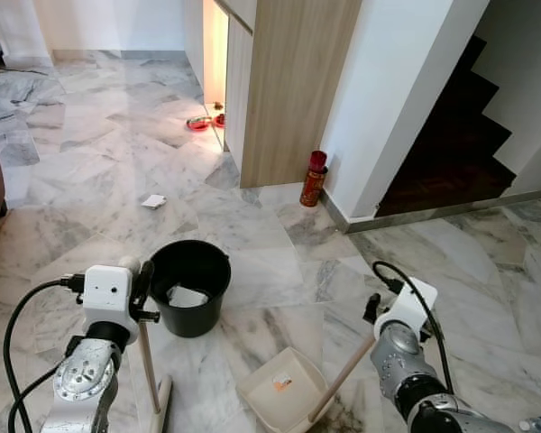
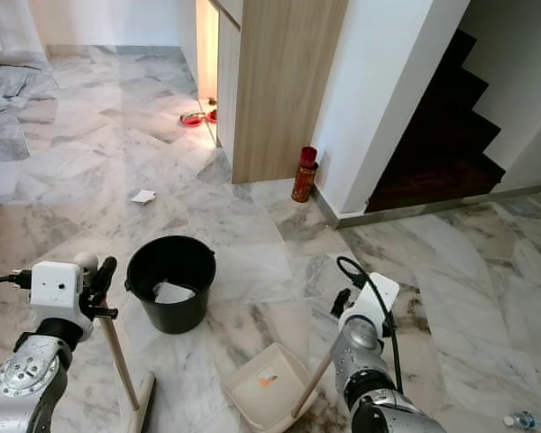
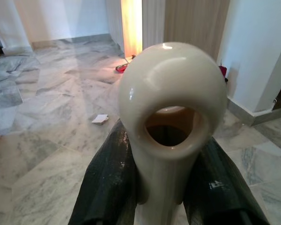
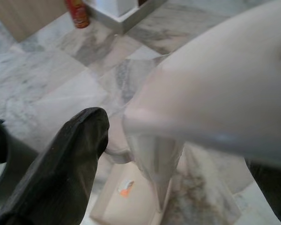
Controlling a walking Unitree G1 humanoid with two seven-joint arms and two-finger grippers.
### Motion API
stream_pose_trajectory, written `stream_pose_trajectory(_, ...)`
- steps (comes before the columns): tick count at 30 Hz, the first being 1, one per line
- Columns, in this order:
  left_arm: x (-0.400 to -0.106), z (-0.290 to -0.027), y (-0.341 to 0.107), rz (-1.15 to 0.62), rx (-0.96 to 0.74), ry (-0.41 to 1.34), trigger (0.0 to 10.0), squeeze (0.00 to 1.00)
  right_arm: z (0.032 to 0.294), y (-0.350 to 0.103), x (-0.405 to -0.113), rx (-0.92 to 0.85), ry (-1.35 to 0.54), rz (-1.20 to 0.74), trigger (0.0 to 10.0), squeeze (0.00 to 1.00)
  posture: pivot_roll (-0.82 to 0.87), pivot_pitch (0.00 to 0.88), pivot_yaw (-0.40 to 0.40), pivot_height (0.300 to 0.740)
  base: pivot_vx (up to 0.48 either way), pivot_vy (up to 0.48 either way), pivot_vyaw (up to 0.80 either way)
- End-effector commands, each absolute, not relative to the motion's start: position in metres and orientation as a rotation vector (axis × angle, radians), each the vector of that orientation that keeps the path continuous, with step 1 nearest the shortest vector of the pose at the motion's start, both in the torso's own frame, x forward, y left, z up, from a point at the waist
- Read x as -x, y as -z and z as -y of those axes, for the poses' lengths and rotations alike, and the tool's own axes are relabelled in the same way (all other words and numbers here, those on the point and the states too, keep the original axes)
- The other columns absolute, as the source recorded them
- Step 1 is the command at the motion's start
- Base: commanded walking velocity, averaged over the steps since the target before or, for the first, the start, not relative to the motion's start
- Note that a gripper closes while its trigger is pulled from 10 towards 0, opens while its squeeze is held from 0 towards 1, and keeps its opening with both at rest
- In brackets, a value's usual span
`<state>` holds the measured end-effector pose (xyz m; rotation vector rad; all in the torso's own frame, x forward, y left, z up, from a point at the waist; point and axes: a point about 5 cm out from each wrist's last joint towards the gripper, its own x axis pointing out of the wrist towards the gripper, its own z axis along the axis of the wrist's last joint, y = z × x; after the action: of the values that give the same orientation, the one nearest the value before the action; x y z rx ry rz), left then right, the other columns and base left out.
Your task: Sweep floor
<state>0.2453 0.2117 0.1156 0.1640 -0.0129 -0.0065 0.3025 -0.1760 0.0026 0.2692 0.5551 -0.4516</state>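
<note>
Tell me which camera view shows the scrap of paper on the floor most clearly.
The left eye view: the paper scrap lies in full sight on the marble floor, beyond the black bucket. The right eye view shows it much the same. The left wrist view catches it beside the broom handle. The right wrist view faces the dustpan.

A home hallway — marble floor, dark staircase.
</note>
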Motion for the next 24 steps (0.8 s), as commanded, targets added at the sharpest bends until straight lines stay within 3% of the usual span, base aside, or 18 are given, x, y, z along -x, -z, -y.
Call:
stream_pose_trajectory(1, -0.246, -0.21, -0.125, 0.046, -0.182, 0.012, 10.0, 0.0, 0.176, 0.002, -0.299, -0.258, 0.442, -0.584, 10.0, 0.0, 0.26, 0.085, -0.127, 0.74, 0.0, 0.0, 0.0)
stream_pose_trajectory(24, -0.247, -0.211, -0.127, 0.057, -0.181, 0.014, 10.0, 0.0, 0.174, -0.009, -0.308, -0.31, 0.422, -0.491, 10.0, 0.0, 0.26, 0.085, -0.122, 0.74, 0.0, 0.0, 0.0)
